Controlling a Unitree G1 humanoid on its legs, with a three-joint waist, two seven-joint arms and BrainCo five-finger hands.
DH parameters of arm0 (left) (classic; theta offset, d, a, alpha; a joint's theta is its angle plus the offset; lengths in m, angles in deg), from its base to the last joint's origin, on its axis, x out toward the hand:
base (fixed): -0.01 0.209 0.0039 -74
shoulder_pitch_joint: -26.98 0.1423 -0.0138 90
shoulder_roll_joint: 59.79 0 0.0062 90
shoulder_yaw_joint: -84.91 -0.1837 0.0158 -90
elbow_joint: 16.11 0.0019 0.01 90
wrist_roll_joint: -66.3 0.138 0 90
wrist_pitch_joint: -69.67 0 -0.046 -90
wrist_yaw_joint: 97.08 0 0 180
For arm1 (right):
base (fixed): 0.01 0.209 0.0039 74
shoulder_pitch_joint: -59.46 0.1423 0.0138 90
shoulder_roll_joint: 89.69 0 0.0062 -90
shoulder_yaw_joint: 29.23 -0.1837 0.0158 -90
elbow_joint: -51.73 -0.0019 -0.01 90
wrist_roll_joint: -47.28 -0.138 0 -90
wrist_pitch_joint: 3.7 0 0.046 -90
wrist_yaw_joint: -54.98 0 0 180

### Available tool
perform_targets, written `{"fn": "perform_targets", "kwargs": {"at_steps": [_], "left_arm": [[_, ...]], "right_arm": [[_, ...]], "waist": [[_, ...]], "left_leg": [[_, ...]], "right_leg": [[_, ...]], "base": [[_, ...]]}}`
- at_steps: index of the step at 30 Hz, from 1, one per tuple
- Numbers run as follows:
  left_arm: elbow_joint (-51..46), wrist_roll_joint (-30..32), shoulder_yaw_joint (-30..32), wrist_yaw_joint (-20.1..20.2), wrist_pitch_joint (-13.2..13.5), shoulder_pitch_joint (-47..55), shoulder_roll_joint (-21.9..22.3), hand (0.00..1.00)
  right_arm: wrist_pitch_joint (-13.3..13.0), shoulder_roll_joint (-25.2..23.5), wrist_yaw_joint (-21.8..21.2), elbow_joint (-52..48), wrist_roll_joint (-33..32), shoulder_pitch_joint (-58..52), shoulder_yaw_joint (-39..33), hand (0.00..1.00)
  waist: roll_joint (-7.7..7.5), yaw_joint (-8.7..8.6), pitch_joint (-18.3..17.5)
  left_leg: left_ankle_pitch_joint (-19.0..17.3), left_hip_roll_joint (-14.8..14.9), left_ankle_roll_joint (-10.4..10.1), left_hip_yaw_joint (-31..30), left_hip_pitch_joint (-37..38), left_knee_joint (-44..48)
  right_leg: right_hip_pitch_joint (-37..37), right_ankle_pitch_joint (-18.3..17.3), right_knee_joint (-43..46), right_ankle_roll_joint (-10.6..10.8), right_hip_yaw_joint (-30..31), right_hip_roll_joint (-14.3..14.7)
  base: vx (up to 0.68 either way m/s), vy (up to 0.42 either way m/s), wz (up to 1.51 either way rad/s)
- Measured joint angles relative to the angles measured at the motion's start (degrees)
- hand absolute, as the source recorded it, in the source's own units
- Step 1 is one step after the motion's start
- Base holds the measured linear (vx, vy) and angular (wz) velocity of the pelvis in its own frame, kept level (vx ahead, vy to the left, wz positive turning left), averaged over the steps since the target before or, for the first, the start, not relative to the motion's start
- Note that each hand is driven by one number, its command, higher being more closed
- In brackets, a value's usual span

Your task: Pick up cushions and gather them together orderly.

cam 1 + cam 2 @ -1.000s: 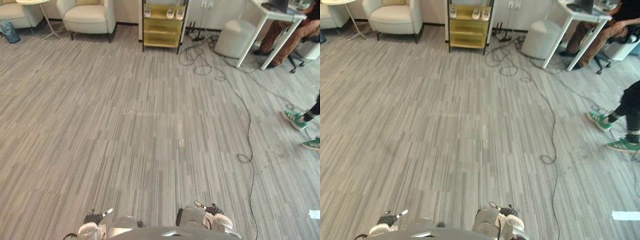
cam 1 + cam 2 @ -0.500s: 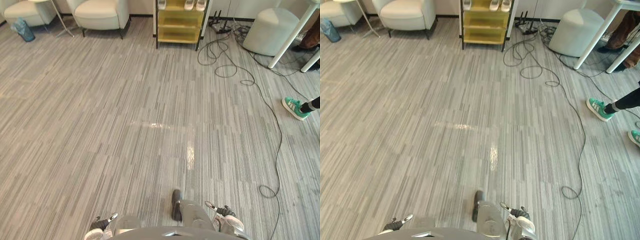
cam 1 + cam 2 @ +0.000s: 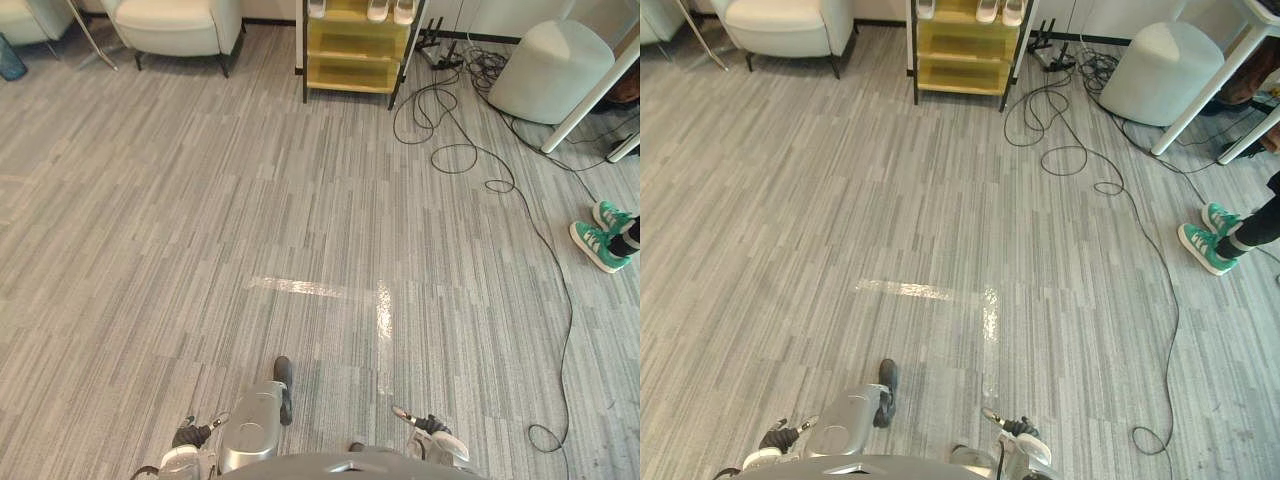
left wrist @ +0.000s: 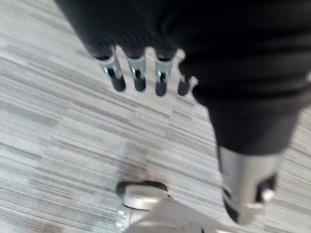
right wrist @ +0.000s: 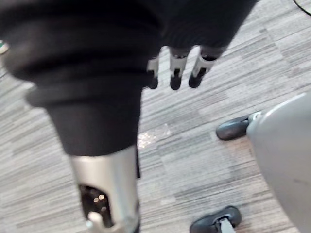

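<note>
Grey floor (image 3: 200, 220) is stretching up to a yellow shelf (image 3: 358, 60) at top centre. Left hand (image 4: 138, 73) and right hand (image 5: 177, 68) are hanging low, fingers seemingly straight and empty.

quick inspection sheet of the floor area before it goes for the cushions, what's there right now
surface: grey striped floor, two pale shiny streaks forming a corner ahead of the robot
job's things: nothing seen
clutter: nothing seen on the open floor
hands: left hand fingers straight, holding nothing; right hand the same; both hang low over the floor
cables: black cables tangled and looped on the floor at the far right
surroundings: armchair far left, yellow shelf with pale shoes on it, round grey stool, a person's green shoes at the right edge
</note>
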Motion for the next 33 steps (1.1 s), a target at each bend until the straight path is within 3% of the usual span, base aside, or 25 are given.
{"fn": "perform_targets", "kwargs": {"at_steps": [1,2,3,4,5,6,7,8,10,11,12,13,14,16,17,19,22,24,25,26,27,28,30,32,33], "left_arm": [[0.12,0.01,0.01,-0.01,-0.04,0.1,-0.03,0.0],[0.16,0.01,-0.25,0.0,-0.13,0.29,-0.25,0.0],[0.27,0.02,-0.82,0.01,-0.36,0.45,-0.82,0.0],[0.48,0.0,-1.68,0.0,-0.67,0.53,-1.37,0.0],[0.63,0.02,-2.0,0.0,-0.73,0.64,-1.56,0.0],[0.71,0.0,-2.2,-0.03,-0.76,0.61,-1.66,0.0],[0.66,0.0,-2.65,-0.02,-0.75,0.55,-1.68,0.0],[0.65,0.0,-2.71,-0.02,-0.74,0.5,-1.71,0.0],[0.62,-0.01,-2.73,0.01,-0.68,0.09,-1.79,0.0],[0.64,0.03,-2.72,0.01,-0.67,0.1,-1.72,0.0],[0.64,0.01,-2.68,0.01,-0.67,0.14,-1.78,0.0],[0.62,0.02,-2.51,0.24,-0.64,0.33,-2.14,0.0],[0.81,0.03,-2.09,0.45,-0.65,0.67,-2.84,0.0],[1.51,0.05,-1.3,0.59,-0.7,1.74,-0.72,0.0],[1.76,0.05,-1.19,0.76,-0.65,1.87,-0.24,0.0],[2.31,0.07,-0.61,1.21,-0.66,1.9,0.62,0.0],[2.43,0.39,-0.63,1.54,-0.68,1.67,0.67,0.0],[2.27,1.14,-0.65,1.59,-0.7,0.87,0.35,0.0],[2.23,1.13,-0.64,1.59,-0.69,0.7,0.37,0.0],[1.74,1.15,-0.62,1.56,-0.68,0.55,0.62,0.0],[1.75,1.13,-0.34,1.53,-0.69,0.47,0.61,0.0],[1.75,1.13,-0.11,1.53,-0.69,0.32,0.98,0.0],[1.59,1.09,-0.03,1.5,-0.69,0.27,1.17,0.0],[1.28,1.05,0.27,1.42,-0.67,0.21,2.06,0.0],[0.85,1.14,0.98,1.49,-0.75,0.39,1.88,0.0]], "right_arm": [[-0.03,-0.09,-0.03,-0.03,0.27,-0.01,0.02,0.0],[0.0,-0.4,-0.12,-0.02,0.91,-0.01,0.29,0.0],[0.04,-0.92,-0.4,-0.06,1.31,-0.16,0.53,0.0],[0.02,-0.83,-0.58,-0.07,1.29,-0.5,0.57,0.0],[-0.01,-0.64,-0.51,-0.72,1.37,-0.92,0.56,0.0],[-0.04,-0.46,-0.52,-1.06,1.46,-1.12,0.77,0.0],[0.01,-0.53,-0.53,-0.96,1.5,-0.92,0.69,0.0],[0.01,-0.64,-0.52,-0.94,1.85,-0.92,0.7,0.0],[0.03,-0.69,-0.6,-0.89,1.83,-0.88,0.5,0.0],[0.03,-0.7,-0.61,-0.92,1.82,-0.62,0.5,0.0],[0.04,-0.75,-0.6,-0.9,1.85,-0.6,0.56,0.0],[0.06,-0.93,-0.61,-0.67,1.83,-0.79,0.56,0.0],[0.07,-1.13,-0.75,0.2,1.65,-1.26,0.41,0.0],[0.03,0.6,-0.8,1.04,1.84,-1.34,-0.01,0.0],[0.06,0.6,-0.8,1.24,1.85,-1.38,-0.01,0.0],[0.04,1.2,-1.39,1.21,1.79,-1.45,-0.28,0.0],[0.05,1.36,-1.46,1.29,1.69,-1.44,-0.28,0.0],[0.05,1.29,-1.41,1.4,1.2,-1.63,-0.28,0.0],[0.03,1.29,-1.4,1.31,1.09,-1.77,-0.3,0.0],[0.0,1.29,-1.34,1.14,0.51,-2.24,-1.08,0.0],[0.0,1.16,-1.3,0.87,-0.11,-2.59,-1.77,0.0],[0.0,1.32,-1.3,0.45,-0.66,-2.95,-2.09,0.0],[0.01,1.23,-1.3,-0.41,-0.83,-3.35,-2.46,0.0],[-0.15,1.49,-1.31,-1.71,-0.99,-4.05,-2.59,0.0],[0.15,0.98,-1.21,-2.56,-1.02,-4.59,-2.52,0.0]], "waist": [[-0.07,0.09,-0.14],[-0.33,-0.03,-0.45],[-0.82,-0.62,-0.62],[-1.2,-1.2,-0.83],[-1.33,-1.83,-0.97],[-1.28,-2.07,-1.02],[-0.44,-2.05,-0.93],[-0.54,-2.12,-1.28],[-0.55,-2.26,-1.42],[-0.38,-2.55,-1.45],[-0.48,-2.59,-1.51],[-1.16,-2.51,-1.82],[-3.39,-2.39,-2.58],[0.17,-2.63,-4.01],[0.3,-2.63,-4.08],[2.39,-3.09,-4.56],[2.63,-3.06,-4.46],[1.77,-2.73,-3.63],[1.87,-2.51,-3.44],[2.09,-1.9,-3.07],[2.21,-1.81,-2.6],[2.78,-1.9,-2.52],[3.04,-1.71,-2.41],[4.45,-1.64,-2.31],[4.25,-1.08,-2.73]], "left_leg": [[-0.75,-0.05,0.31,0.73,0.9,-0.05],[-2.29,-0.51,0.7,2.1,3.27,-0.72],[-4.1,-1.66,0.28,2.38,6.33,-1.72],[-4.9,-2.8,0.5,2.65,9.71,-2.96],[-5.08,-3.43,0.58,3.19,12.47,-4.25],[-5.2,-4.12,0.65,3.65,16.98,-6.87],[-5.15,-4.07,0.61,3.9,20.25,-8.71],[-5.15,-3.87,0.6,3.85,21.33,-9.28],[-5.53,-2.96,-0.05,3.44,23.22,-9.64],[-6.1,-2.09,-1.01,2.91,23.76,-9.64],[-6.27,-2.03,-1.31,2.56,23.72,-9.69],[-6.74,-2.37,-2.1,1.99,23.89,-9.88],[-7.49,-4.05,-2.88,0.42,25.02,-10.91],[-7.96,-1.8,-3.18,-1.37,26.02,-11.99],[-8.18,-1.37,-3.49,-1.69,25.88,-12.1],[-9.02,0.45,-4.31,-3.54,25.23,-11.49],[-10.27,1.92,-6.39,-4.25,22.98,-6.1],[-10.58,2.98,-7.49,-4.2,16.04,8.51],[-10.35,3.29,-7.89,-4.07,14.9,11.04],[-9.22,3.98,-9.67,-3.91,12.17,17.29],[-10.74,5.0,-8.27,-3.28,10.58,20.87],[-12.88,6.3,-7.2,-2.13,9.26,21.21],[-13.94,7.29,-7.11,-2.17,7.96,15.83],[-11.13,8.46,-7.04,-1.9,8.84,5.82],[-10.39,6.75,-6.72,-0.57,10.0,2.4]], "right_leg": [[-1.42,-0.38,3.91,0.62,0.93,-0.17],[-5.83,0.14,15.54,3.61,2.22,-0.96],[-11.03,2.83,28.37,9.61,2.55,-1.9],[-14.19,3.77,38.04,11.07,0.2,-3.46],[-15.76,3.05,42.77,8.73,-3.85,-5.67],[-17.06,0.46,45.43,4.18,-10.17,-8.81],[-17.71,-2.38,43.02,3.42,-15.03,-9.69],[-17.99,-3.58,40.41,3.08,-17.18,-9.65],[-18.8,-5.29,29.4,1.07,-20.53,-7.81],[-19.05,-4.18,18.98,0.59,-20.15,-5.11],[-18.93,-2.86,15.1,0.55,-19.91,-4.22],[-18.69,3.2,6.33,-0.17,-18.5,-2.43],[-19.67,11.97,2.35,-2.28,-15.36,-1.94],[-18.32,11.84,1.79,-2.65,-15.94,-0.16],[-17.61,11.81,0.09,-2.63,-16.13,0.43],[-14.83,13.2,-5.87,-2.95,-17.55,2.8],[-12.05,13.33,-10.36,-3.3,-18.48,4.12],[-10.36,13.34,-12.05,-3.3,-18.83,4.1],[-10.07,13.33,-12.16,-3.31,-18.85,4.13],[-9.31,13.31,-12.46,-3.31,-18.8,4.07],[-8.39,13.14,-13.02,-3.22,-18.69,3.94],[-8.05,13.12,-13.35,-3.19,-18.29,3.87],[-8.29,13.24,-13.43,-2.33,-17.58,3.36],[-8.25,14.09,-13.53,-0.62,-17.32,3.62],[-8.39,14.15,-13.27,0.19,-17.02,2.6]], "base": [[0.4,0.212,-0.47],[0.39,0.201,-0.39],[0.47,0.222,-0.35],[0.39,0.161,-0.15],[0.38,0.132,-0.09],[0.38,0.1,-0.16],[0.42,0.08,-0.18],[0.33,0.026,-0.12],[0.26,-0.041,0.09],[0.25,-0.078,0.17],[0.24,-0.082,0.23],[0.19,-0.086,0.28],[0.26,-0.143,0.24],[0.28,-0.152,0.16],[0.21,-0.114,0.14],[0.18,-0.133,0.2],[0.06,-0.08,0.17],[0.0,-0.038,0.18],[0.02,-0.003,0.08],[0.05,0.062,0.07],[0.05,0.111,0.08],[0.04,0.129,0.06],[0.01,0.109,-0.08],[0.03,0.188,-0.19],[0.12,0.223,-0.11]]}}
